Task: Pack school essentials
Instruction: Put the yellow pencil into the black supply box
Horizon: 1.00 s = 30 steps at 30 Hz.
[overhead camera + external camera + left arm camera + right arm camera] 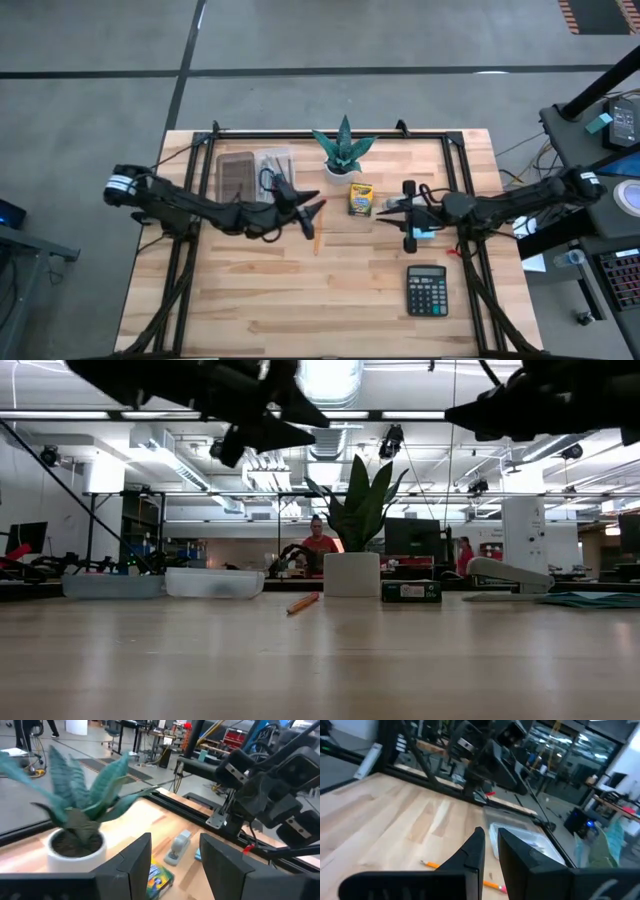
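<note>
The high view looks straight down on the whole wooden table (330,290), with the plant (344,148) at its 12 o'clock. The low view sits at tabletop level, facing across to the same plant (353,530) and the room beyond. The left wrist view looks close past its fingers (131,865) at that plant (80,815). The right wrist view faces across the tabletop (395,815) toward the other arm.

The plant (344,148) stands at the table's (250,300) far edge, the crayon box (360,199) just in front of it. Left of the plant lie two trays (255,175) (side by side). A pencil (316,240) lies before them; the calculator (426,290) sits near the front right.
</note>
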{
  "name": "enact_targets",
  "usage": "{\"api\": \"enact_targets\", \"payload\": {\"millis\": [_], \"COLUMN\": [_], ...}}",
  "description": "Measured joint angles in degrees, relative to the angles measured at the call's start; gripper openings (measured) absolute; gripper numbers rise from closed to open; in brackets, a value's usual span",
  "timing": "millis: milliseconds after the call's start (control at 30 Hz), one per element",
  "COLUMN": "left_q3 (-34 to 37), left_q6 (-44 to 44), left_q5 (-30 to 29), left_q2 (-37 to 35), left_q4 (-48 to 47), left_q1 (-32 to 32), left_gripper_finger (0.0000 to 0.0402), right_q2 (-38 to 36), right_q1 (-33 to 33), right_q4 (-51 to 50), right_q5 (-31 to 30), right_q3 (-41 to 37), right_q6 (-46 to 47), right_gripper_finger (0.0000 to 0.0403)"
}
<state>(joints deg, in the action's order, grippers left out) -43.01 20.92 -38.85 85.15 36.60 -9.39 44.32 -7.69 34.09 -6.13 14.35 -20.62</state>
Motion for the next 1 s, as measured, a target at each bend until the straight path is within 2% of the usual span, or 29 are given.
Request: {"api": "enact_targets", "payload": {"millis": [133, 400, 700, 867, 1000], "left_q3": [-6.02, -19.22, -30.23, -35.78, -39.36], "left_q6": [3.66, 17.64, 30.63, 36.22, 38.48], "left_q5": [0.77, 2.81, 13.14, 18.74, 22.33], "left_q2": [4.71, 11.06, 18.16, 23.55, 27.81], "left_q4": [-5.15, -31.56, -51.97, -64.67, -71.34], "left_q1": [0.13, 0.71, 4.02, 6.92, 8.36], "left_gripper_finger": [0.0151, 0.0151, 0.0148, 0.0124, 0.0103], "right_q2": [-3.48, -10.23, -13.04, -13.47, -13.54], "right_q1": [1.63, 2.11, 2.11, 2.11, 2.11], "right_q4": [3.58, 2.57, 0.41, -0.33, -0.86], "right_q5": [3.31, 3.82, 3.75, 3.58, 3.56], "right_q3": [-2.81, -5.14, -5.24, -5.24, -5.24], "right_q6": [-0.64, 1.55, 1.53, 1.48, 1.21], "right_gripper_finger": [0.0043, 0.0043, 0.0043, 0.0043, 0.0043]}}
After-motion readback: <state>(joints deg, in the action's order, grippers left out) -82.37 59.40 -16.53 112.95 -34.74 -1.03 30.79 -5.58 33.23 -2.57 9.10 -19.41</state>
